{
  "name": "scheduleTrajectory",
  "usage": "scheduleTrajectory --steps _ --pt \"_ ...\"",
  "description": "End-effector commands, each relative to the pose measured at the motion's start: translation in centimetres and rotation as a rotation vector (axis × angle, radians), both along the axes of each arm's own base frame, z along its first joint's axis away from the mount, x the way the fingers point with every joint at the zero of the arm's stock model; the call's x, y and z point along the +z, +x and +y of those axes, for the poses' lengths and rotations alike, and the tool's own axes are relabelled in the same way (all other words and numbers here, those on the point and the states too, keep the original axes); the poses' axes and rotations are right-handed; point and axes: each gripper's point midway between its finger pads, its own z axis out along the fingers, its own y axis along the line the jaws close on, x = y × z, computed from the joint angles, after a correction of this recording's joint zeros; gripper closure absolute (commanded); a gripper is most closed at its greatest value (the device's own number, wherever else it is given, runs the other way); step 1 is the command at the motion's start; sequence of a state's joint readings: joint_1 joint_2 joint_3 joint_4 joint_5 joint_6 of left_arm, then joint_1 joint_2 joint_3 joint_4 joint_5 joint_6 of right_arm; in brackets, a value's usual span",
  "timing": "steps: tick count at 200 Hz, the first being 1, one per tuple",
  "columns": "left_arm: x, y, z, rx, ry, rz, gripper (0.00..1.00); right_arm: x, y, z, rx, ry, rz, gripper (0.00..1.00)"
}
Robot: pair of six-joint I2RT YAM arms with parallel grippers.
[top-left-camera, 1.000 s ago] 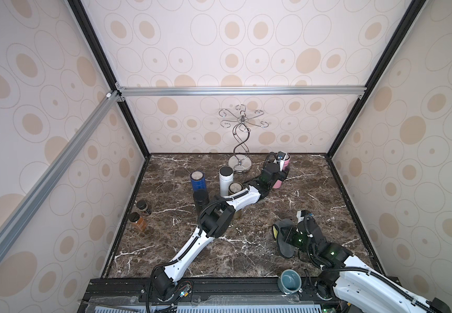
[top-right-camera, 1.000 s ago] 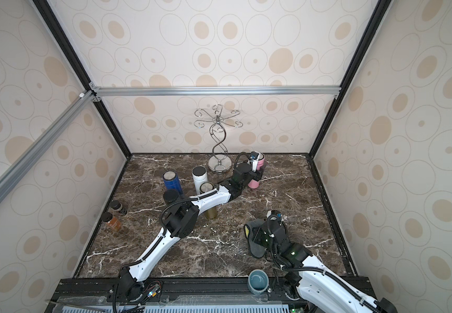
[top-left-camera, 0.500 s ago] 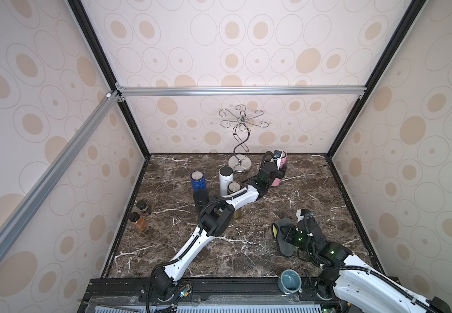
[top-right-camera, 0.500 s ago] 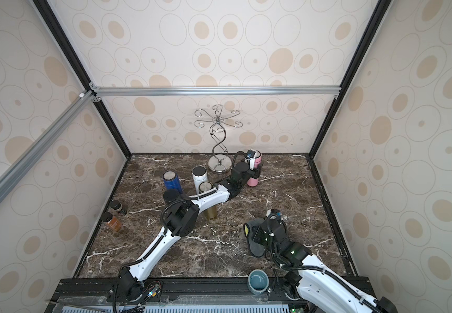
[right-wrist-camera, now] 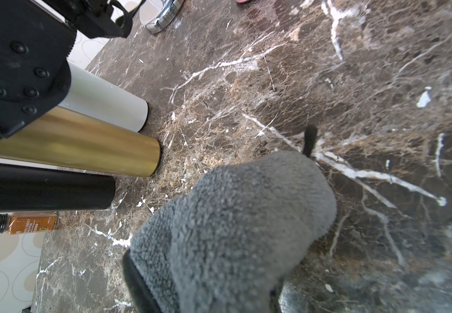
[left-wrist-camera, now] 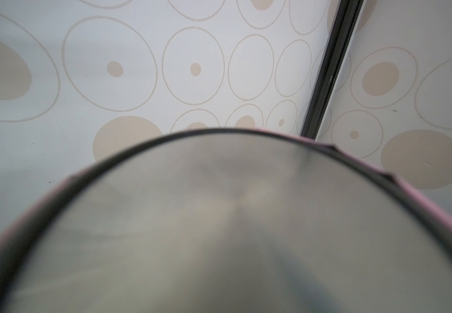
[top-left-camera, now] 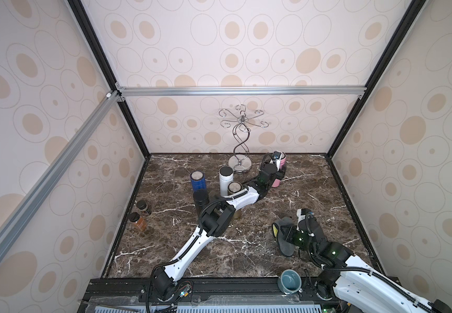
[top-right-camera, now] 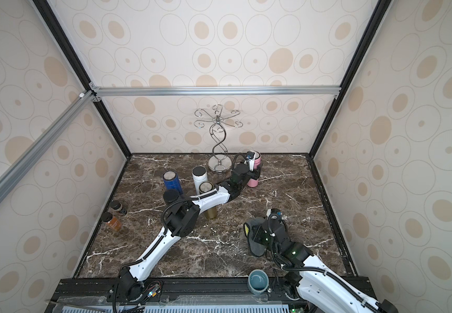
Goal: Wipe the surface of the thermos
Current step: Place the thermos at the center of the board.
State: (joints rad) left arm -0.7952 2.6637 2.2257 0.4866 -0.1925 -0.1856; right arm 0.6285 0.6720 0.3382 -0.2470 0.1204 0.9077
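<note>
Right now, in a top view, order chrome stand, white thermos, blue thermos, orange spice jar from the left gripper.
From left gripper:
1. Chrome wire stand, beside it.
2. White black-lidded thermos, centre.
3. Blue steel-lidded thermos, further left.
4. Orange spice jar, left edge.

A: What do the arms look like?
B: The left arm (top-left-camera: 192, 249) and right arm (top-left-camera: 360, 281) match: white links, chunky black joints.
A: Cables?
B: Black ribbed hose (top-left-camera: 210, 203) loops outside each. A green light (top-left-camera: 333, 252) glows on the right one. The left pincer (top-left-camera: 279, 174) is black, with a white wrist camera (top-left-camera: 276, 160).
A: Screws?
B: Round black heads dot the left wrist plate (right-wrist-camera: 16, 67).
</note>
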Motion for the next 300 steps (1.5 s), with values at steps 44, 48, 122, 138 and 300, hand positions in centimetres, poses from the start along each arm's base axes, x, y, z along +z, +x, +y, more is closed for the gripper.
scheduleTrajectory --steps 44,48,122,138,300 --pt "4.0 -0.7 0.0 0.025 -0.044 -0.101 0.48 1.1 0.2 -0.2 -0.008 0.012 -0.023 1.00" --pt "3.9 -0.8 0.0 0.028 -0.039 -0.101 0.47 1.1 0.1 -0.2 -0.007 0.013 -0.023 1.00" --pt "4.5 -1.0 0.1 0.061 -0.025 -0.120 0.23 1.2 0.3 -0.2 -0.003 0.017 -0.025 1.00" --pt "4.8 -1.2 0.1 0.064 -0.019 -0.128 0.09 1.4 0.3 -0.1 0.001 0.021 -0.029 1.00" --pt "7.8 -4.9 0.7 0.012 0.013 -0.123 0.00 3.5 1.2 1.1 0.064 0.007 -0.069 1.00"
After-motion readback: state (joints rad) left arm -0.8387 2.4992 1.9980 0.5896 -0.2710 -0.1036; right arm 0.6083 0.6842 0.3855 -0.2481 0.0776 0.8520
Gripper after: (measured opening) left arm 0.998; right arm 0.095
